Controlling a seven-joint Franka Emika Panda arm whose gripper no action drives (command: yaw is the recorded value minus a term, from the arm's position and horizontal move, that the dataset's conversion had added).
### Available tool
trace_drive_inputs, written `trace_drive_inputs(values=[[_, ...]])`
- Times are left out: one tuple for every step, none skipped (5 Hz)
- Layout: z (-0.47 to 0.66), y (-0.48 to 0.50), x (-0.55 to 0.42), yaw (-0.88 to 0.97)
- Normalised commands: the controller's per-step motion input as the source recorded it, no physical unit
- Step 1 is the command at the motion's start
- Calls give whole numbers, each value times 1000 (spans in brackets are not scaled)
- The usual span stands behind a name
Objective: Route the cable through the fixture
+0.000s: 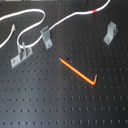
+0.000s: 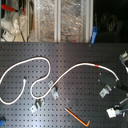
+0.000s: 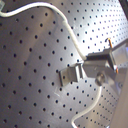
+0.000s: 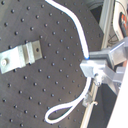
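one cable [image 2: 42,60], looping crosswise, hand [image 4: 92,75] gripping

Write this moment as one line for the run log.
gripper: shut on cable | fixture at first exterior view's right: no cable in it | orange rod: lying apart from cable

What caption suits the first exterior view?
White cable snaking past three grey fixtures on a black pegboard, orange rod nearby.
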Motion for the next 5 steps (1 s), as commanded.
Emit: trace_drive_inputs(values=[[0, 16, 5, 0], [108, -20, 58, 26], [194, 43, -148, 874], [198, 16, -42, 981], [197, 13, -23, 987]])
